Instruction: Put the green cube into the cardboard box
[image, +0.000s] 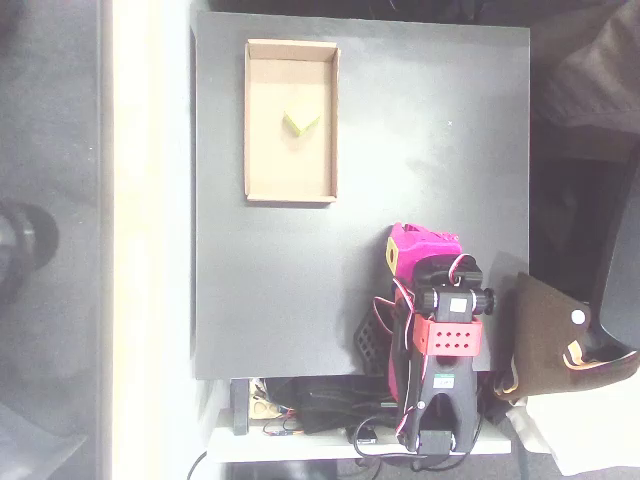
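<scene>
Inside cardboard box (262, 120): green cube (299, 123)

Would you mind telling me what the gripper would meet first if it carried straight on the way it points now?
Hard to say: the folded gripper is over bare table, right of the cardboard box. Its tilt and depth are unclear.

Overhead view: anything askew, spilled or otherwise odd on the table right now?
Nothing stands out. The green cube lies inside the cardboard box, turned at an angle to its walls. The box sits flat and square on the black table. The magenta arm is folded near the table's lower edge, well away from the box; its claw state can't be read.
</scene>
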